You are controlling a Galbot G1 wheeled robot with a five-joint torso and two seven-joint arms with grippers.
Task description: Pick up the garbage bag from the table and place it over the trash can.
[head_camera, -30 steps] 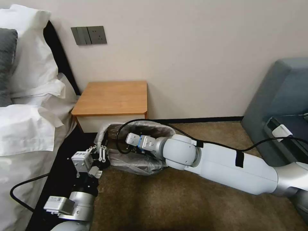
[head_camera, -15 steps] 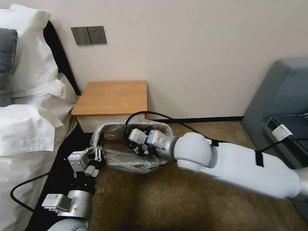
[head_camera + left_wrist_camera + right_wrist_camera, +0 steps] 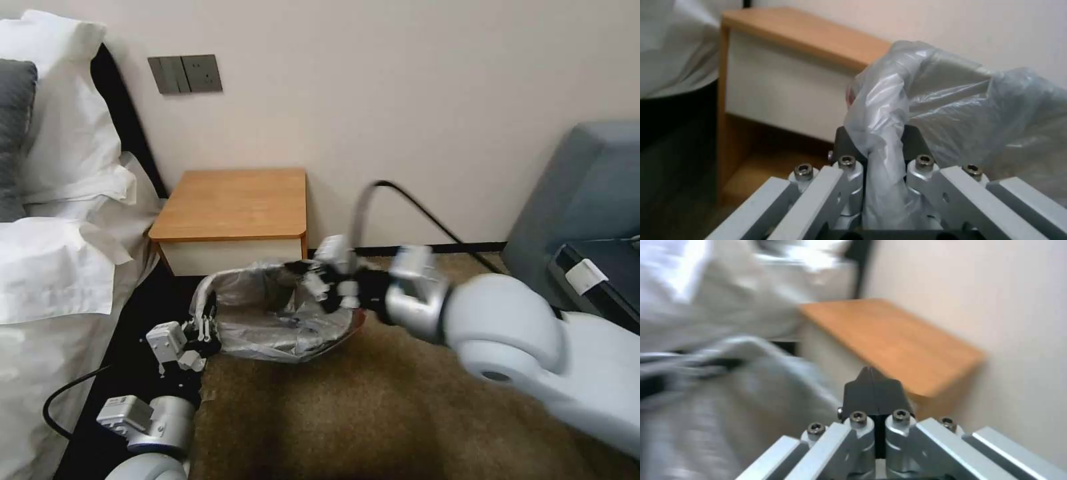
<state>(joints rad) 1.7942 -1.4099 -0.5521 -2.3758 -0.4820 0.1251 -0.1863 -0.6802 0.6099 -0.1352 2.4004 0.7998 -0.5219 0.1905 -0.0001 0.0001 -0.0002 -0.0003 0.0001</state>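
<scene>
Bag draped on can, risk of pull-off
Left gripper (image 3: 882, 156) pinches garbage bag (image 3: 280, 320) at trash can's (image 3: 357, 321) 9 o'clock; right gripper (image 3: 875, 390) closed, empty; tugging slips your film.

Floor: we see brown carpet (image 3: 347, 413).
On it: the table (image 3: 233, 200); beside it the bag-lined trash can (image 3: 280, 320), seemingly tilted.

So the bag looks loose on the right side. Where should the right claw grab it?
Probably the bag rim at its right corner, where the reddish edge shows, coming from the right and above. The left claw already pins the left edge, so that side needs no grip.
</scene>
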